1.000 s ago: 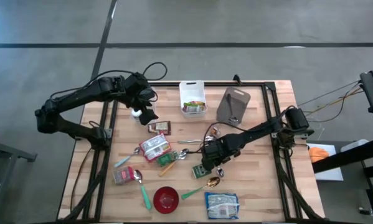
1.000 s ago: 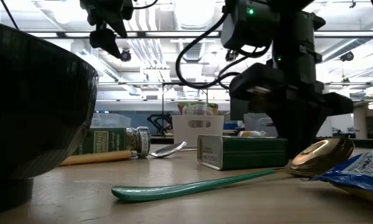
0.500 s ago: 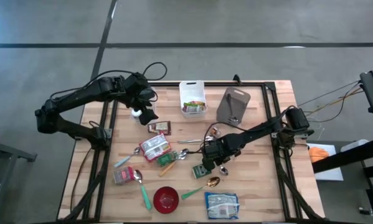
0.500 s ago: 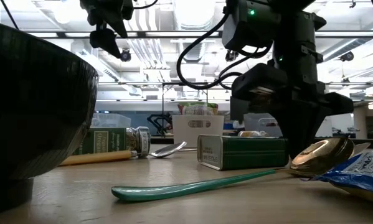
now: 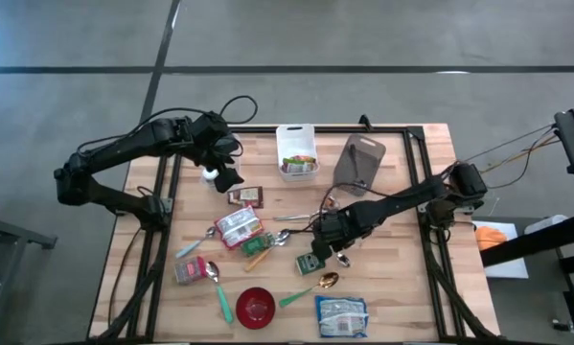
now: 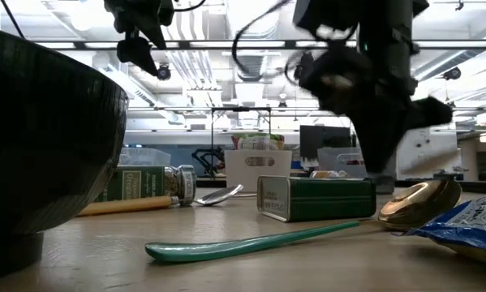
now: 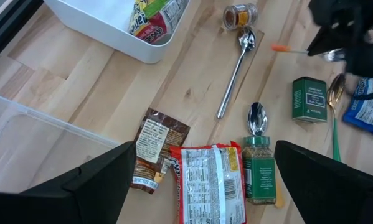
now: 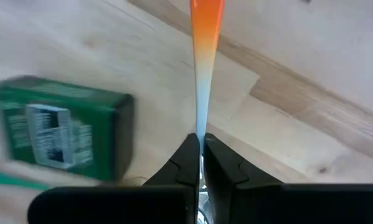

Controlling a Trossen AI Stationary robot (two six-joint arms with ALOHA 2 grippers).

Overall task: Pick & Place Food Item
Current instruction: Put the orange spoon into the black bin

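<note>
My right gripper (image 8: 200, 148) hangs over the table's middle (image 5: 336, 241), just above a green tin (image 8: 61, 134). It is shut on a thin spoon whose handle fades from pale to orange (image 8: 206, 25). Food packets lie to the left: a red noodle packet (image 5: 239, 227), a brown packet (image 5: 245, 195) and a green spice jar (image 7: 259, 177). A blue packet (image 5: 341, 315) lies at the near edge. My left gripper (image 5: 225, 178) waits open above the far left, with nothing between its fingers. My right gripper pinches the spoon's handle at its pale part (image 8: 200, 127) between its two fingertips, coming from above and pointing down. The handle sticks out past the fingers with its orange end (image 7: 279, 47) free. The spoon is lifted clear of the table.
A white bin (image 5: 296, 151) with packets stands at the far edge beside a grey plastic bin. A red bowl (image 5: 255, 307), a green-handled gold spoon (image 5: 310, 287), a silver spoon (image 7: 235, 78) and a small jar (image 7: 239, 12) lie around the right gripper.
My right gripper has gone up from the table beside the green tin; in the low view its dark body now stands higher than half a second ago and is blurred.
</note>
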